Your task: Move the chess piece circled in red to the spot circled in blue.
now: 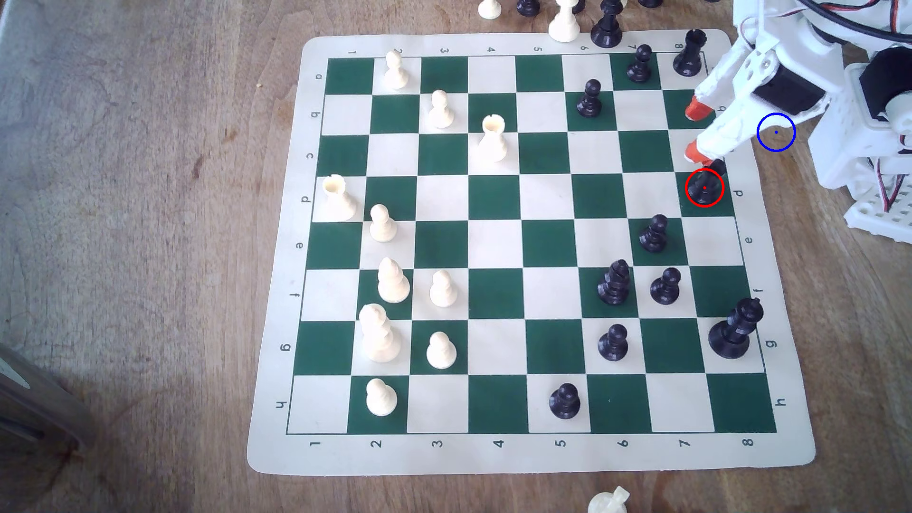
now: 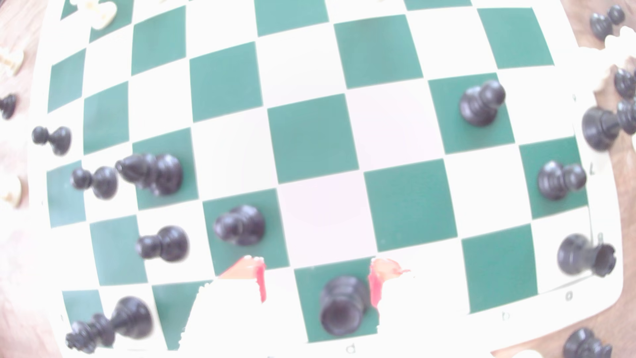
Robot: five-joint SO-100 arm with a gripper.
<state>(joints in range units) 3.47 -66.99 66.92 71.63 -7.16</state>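
Where I have the gripper (image 1: 695,129): over the board (image 1: 496,197), at its edge on the exterior view's right, above rows b and c of column 8.
Gripper state: I see the two orange-tipped fingers (image 2: 260,280) part open and gripping nothing.
Black rook (image 1: 704,187): inside the red ring on the board's dark square d8, in the last column on the exterior view's right.
Rook's axis: upright, long axis vertical, wide base flat on the square, flat-topped head up; my wrist view looks down on the head.
Rook and fingers: in the wrist view it stands between them, much nearer one tip; I cannot tell whether that tip touches it.
Blue ring (image 1: 776,132): on bare wooden worktop (image 1: 148,246) just off the board's edge on the exterior view's right, level with row c, beside the arm's white body.
Black on the board, my count: ten, being six pawns (image 1: 589,98), two rooks counting the ringed one, one bishop (image 1: 614,283) and one tall piece (image 1: 735,328).
White on the board, my count: ten, being six pawns (image 1: 440,108), two rooks (image 1: 493,138), one bishop (image 1: 393,281) and one taller piece (image 1: 377,335).
Off the board: several black and white pieces along its far edge, cut by the frame, and one white piece (image 1: 609,502) lying beyond its near edge.
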